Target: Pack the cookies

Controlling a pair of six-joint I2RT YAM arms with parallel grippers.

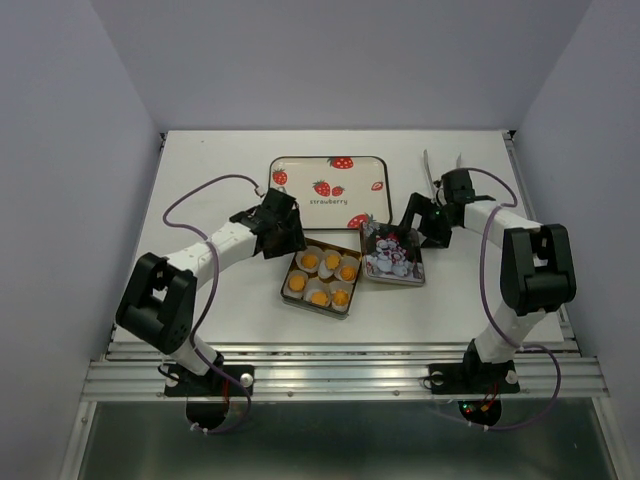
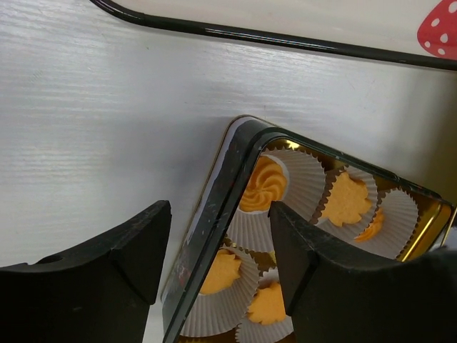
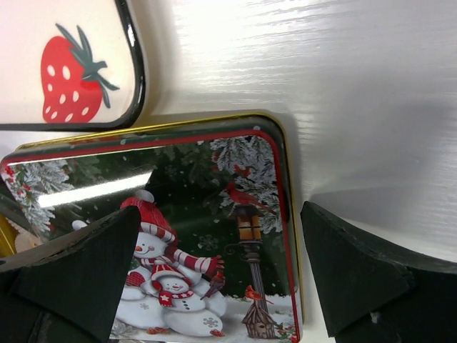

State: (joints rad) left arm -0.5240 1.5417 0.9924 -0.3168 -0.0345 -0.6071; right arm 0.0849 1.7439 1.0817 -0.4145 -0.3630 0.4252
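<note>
The left gripper (image 2: 219,218) hangs over the table (image 2: 107,128), its jaws apart and not clamped on anything. The left wall of the open tin (image 2: 251,136) runs up between its fingers, with a gap on each side. One finger is outside the tin above the table. The other is inside, above the cookies (image 2: 260,187), which sit in white paper cups (image 2: 303,179). Ahead of the fingertips lies the strawberry tray (image 2: 285,18).

The right gripper (image 3: 221,214) is spread wide and empty. The right edge of the snowman lid (image 3: 186,186) lies between its fingers, one over the lid, one over bare table.
</note>
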